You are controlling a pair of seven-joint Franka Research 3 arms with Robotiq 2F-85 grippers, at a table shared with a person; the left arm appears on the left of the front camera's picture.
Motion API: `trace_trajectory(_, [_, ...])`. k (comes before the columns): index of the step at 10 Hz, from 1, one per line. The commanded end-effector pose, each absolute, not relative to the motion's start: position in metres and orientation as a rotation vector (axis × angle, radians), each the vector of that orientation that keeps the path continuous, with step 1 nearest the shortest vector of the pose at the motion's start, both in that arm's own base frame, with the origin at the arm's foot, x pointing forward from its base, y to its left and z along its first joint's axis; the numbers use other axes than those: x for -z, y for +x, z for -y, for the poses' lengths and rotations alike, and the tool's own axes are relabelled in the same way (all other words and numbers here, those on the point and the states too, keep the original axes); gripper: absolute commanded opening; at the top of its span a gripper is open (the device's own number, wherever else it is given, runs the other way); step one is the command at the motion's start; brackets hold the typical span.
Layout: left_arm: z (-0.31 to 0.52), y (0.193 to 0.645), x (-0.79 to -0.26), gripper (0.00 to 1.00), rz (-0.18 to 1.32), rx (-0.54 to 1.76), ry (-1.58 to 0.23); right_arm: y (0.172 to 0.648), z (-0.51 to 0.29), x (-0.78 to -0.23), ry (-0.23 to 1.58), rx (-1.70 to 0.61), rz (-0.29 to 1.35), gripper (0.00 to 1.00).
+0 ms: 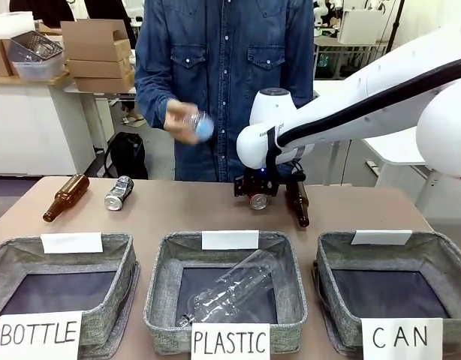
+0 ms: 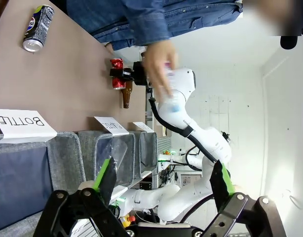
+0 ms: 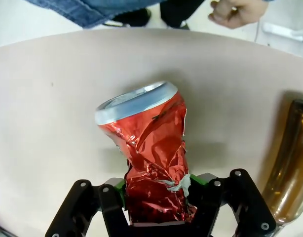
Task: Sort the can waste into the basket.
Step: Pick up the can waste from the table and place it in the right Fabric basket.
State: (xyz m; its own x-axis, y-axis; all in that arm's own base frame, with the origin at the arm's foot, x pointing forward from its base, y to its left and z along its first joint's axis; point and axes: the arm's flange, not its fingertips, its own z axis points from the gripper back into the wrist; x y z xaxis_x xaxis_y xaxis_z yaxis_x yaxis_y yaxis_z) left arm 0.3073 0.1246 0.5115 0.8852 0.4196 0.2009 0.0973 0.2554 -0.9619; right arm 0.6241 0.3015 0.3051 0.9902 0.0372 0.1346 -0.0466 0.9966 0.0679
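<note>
Three square baskets of grey woven fabric with dark bottoms, in a row along the near edge of a matte brown table (image 1: 193, 219), each with a white hand-lettered sign; at left, the one marked BOTTLE (image 1: 13, 255); beyond it, lying on the tabletop, a smooth brown glass bottle (image 1: 65, 197), and just beside that a dented silver can (image 1: 119, 192) with black print, apart from every basket; in the middle, the PLASTIC basket (image 1: 159, 289), with a clear, crumpled plastic bottle (image 1: 230, 291) lying slantwise inside; at the far side, a person in a blue denim shirt, one hand (image 1: 179, 120) around a small clear bottle; right of centre, the right gripper (image 3: 159, 195), black fingers and green pads clamped on the crushed end of the red can (image 3: 151, 148); foil wrinkled and pinched at the waist, silver rim pointing away; on or just above the tabletop, cannot tell which, well apart from its basket; just right of it, a second brown bottle (image 1: 298, 204) on its side; at far right, the CAN basket (image 1: 450, 259); left gripper (image 2: 165, 170) raised near the BOTTLE basket, jaws spread wide; behind, a bright room with white tables and cardboard boxes (image 1: 95, 49) stacked at rear left.
</note>
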Motion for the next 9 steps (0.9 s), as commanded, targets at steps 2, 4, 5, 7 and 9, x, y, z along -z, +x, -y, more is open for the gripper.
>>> trace_trajectory(2, [-0.125,0.307,-0.512,1.0,0.487,-0.209,-1.322,0.629,-0.299,-0.31,0.073,-0.031,0.127,0.17])
trace_trajectory(4, [-0.125,0.307,-0.512,1.0,0.487,-0.209,-1.322,0.625,-0.284,-0.325,0.11,-0.041,0.087,0.17])
trace_trajectory(5, [-0.125,0.307,-0.512,1.0,0.487,-0.209,-1.322,0.613,-0.259,-0.348,0.175,-0.062,0.031,0.17])
trace_trajectory(7, [-0.125,0.307,-0.512,1.0,0.487,-0.209,-1.322,0.575,-0.181,-0.408,0.355,-0.117,-0.032,0.17])
trace_trajectory(9, [-0.125,0.307,-0.512,1.0,0.487,-0.209,-1.322,0.529,-0.089,-0.463,0.575,-0.133,-0.102,0.17])
